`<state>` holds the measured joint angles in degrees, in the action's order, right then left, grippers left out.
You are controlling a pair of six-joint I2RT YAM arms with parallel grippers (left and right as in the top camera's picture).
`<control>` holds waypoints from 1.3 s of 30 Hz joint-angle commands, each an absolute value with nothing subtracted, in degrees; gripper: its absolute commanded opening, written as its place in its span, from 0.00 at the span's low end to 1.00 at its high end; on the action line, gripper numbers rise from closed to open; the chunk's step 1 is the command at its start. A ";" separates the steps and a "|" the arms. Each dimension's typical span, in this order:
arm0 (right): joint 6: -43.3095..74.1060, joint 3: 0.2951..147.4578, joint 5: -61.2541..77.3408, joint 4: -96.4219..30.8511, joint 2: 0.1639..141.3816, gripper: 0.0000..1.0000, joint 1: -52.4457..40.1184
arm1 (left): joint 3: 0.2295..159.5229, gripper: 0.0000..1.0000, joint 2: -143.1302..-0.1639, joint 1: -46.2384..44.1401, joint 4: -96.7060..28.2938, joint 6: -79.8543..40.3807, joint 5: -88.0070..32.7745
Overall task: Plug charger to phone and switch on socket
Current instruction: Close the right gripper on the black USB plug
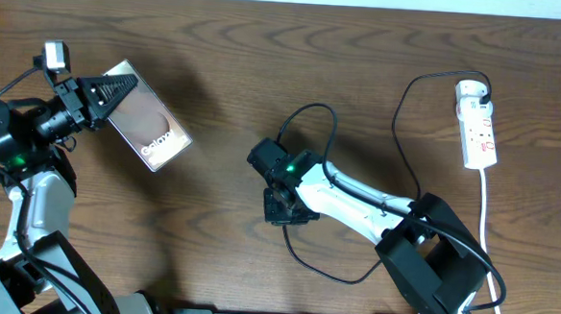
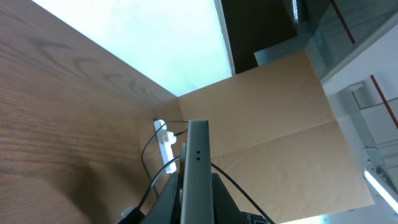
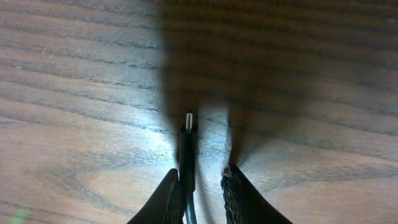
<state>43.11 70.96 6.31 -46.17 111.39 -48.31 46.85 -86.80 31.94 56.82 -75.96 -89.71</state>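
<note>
Left pincer (image 1: 111,89): clenching the phone (image 1: 148,121) by one edge, holding it at the left of the surface (image 1: 247,59), lettered face showing.
Right pincer (image 3: 203,180): lowered to the table mid-surface, fingers standing slightly apart, not clamping anything.
Socket (image 1: 476,124): lying far right, white cord trailing toward the near edge.
Charger (image 1: 332,131): plug sitting in the socket's far end; connector lying between the right fingers, touching one.
</note>
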 commanded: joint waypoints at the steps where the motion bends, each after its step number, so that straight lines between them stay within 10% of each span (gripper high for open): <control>1: 44.42 70.57 5.04 -46.09 112.44 0.20 -47.64 | 46.94 0.07 -86.17 32.18 57.12 -74.98 -90.02; 32: 42.15 73.30 4.29 -45.21 112.40 0.01 -44.62 | 46.94 0.07 -86.17 32.18 57.12 -74.98 -90.02; 39: 22.92 79.18 31.66 -44.69 112.40 0.01 -33.89 | 46.94 0.07 -86.17 32.18 57.12 -74.98 -90.02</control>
